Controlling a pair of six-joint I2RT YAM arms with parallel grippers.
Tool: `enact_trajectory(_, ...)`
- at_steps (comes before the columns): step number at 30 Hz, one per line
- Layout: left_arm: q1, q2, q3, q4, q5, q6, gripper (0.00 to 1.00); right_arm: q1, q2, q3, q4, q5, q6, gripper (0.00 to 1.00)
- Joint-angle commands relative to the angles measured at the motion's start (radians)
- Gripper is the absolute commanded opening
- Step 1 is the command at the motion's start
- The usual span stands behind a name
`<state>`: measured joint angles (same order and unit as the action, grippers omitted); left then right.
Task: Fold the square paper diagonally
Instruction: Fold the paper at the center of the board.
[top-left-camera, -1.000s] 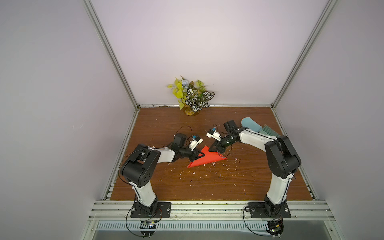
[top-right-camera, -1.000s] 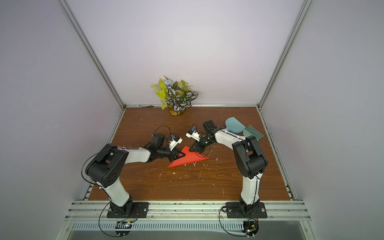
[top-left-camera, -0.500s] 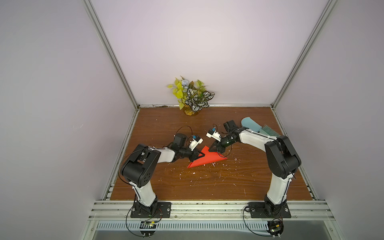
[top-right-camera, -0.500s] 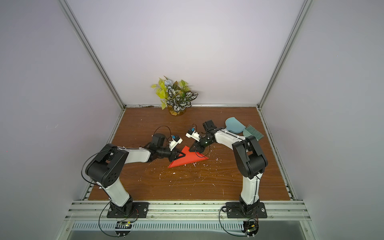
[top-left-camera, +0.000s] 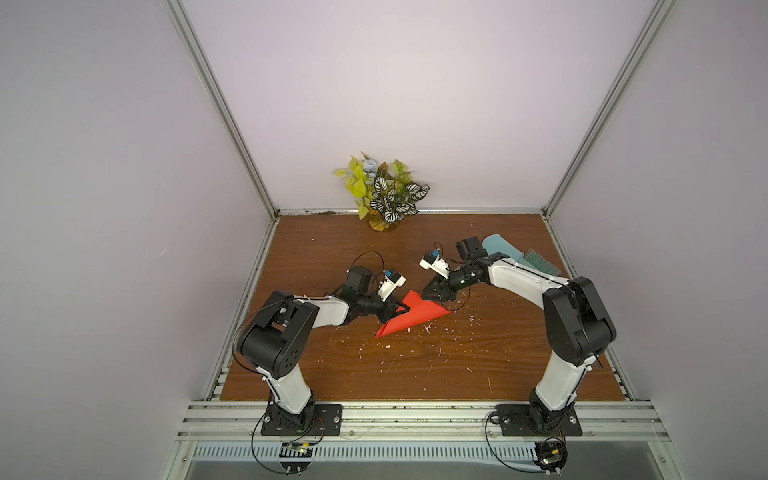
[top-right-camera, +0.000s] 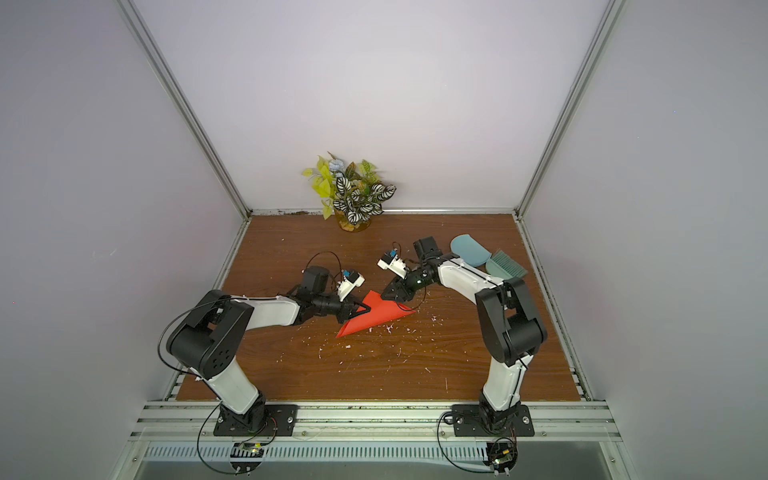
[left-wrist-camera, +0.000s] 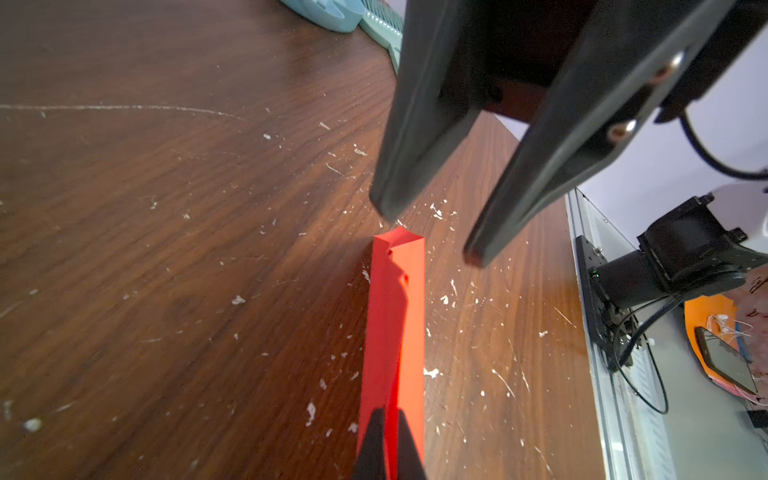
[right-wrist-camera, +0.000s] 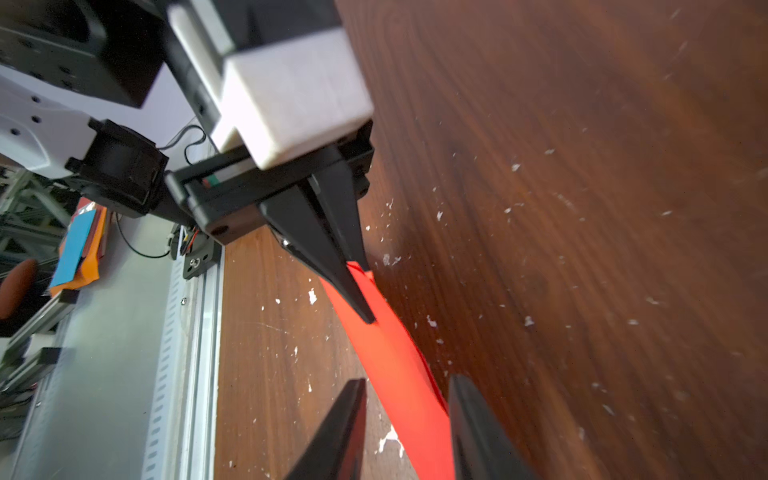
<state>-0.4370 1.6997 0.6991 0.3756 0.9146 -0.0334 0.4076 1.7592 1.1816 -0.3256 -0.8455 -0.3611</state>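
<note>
Near the middle of the desk (top-left-camera: 374, 374), the square paper (top-left-camera: 409, 318) shows in both top views (top-right-camera: 374, 316) as a bright red-orange triangle, already folded over on itself. One long edge runs from a tip pointing toward the front left corner of the desk to a tip pointing toward its right edge. The third corner points toward the back edge.

The left gripper (top-left-camera: 401, 309) reaches in from the desk's left side. Its jaws are closed on the paper along the triangle's left side. In the left wrist view the two black fingertips (left-wrist-camera: 376, 440) pinch the sheet, and its two layers gape slightly at the far tip. The right wrist view shows the same pinch from the other end, with the left gripper (right-wrist-camera: 361, 291) clamped on the red sheet (right-wrist-camera: 395, 365).

The right gripper (top-left-camera: 432, 293) comes in from the right, at the triangle's back corner. Its jaws stand apart and the paper runs between them in the right wrist view (right-wrist-camera: 407, 384). Whether either finger touches the sheet cannot be told.

White scraps (top-left-camera: 428, 328) are scattered over the wood around the paper, mostly toward the front edge. A light blue dustpan (top-left-camera: 500, 249) and a teal brush (top-left-camera: 538, 264) lie side by side near the back right corner. A potted plant (top-left-camera: 384, 191) stands against the back edge.
</note>
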Motion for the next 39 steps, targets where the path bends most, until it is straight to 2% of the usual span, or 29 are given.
enact_trajectory(1, -0.008, -0.042, -0.014, 0.032, 0.026, 0.011, 0.01, -0.036, -0.104, -0.051, 0.107, -0.046, 0.001, 0.51)
enact_trajectory(5, -0.008, -0.065, -0.027, 0.059, 0.059, 0.006, 0.01, -0.033, -0.136, -0.108, 0.229, -0.091, -0.011, 0.58)
enact_trajectory(10, -0.007, -0.087, -0.026, 0.066, 0.081, 0.008, 0.01, -0.011, -0.139, -0.129, 0.326, -0.145, -0.067, 0.61)
enact_trajectory(20, -0.008, -0.115, -0.028, 0.07, 0.088, 0.016, 0.0, 0.049, -0.062, -0.056, 0.23, -0.123, -0.175, 0.62)
enact_trajectory(25, -0.008, -0.121, -0.024, 0.071, 0.087, 0.011, 0.01, 0.057, -0.063, -0.059, 0.216, -0.149, -0.182, 0.5)
enact_trajectory(33, -0.008, -0.123, -0.017, 0.065, 0.087, 0.013, 0.0, 0.06, -0.037, -0.002, 0.094, -0.153, -0.24, 0.23)
enact_trajectory(39, -0.008, -0.122, -0.016, 0.059, 0.087, 0.016, 0.01, 0.06, -0.03, 0.021, 0.055, -0.148, -0.26, 0.13)
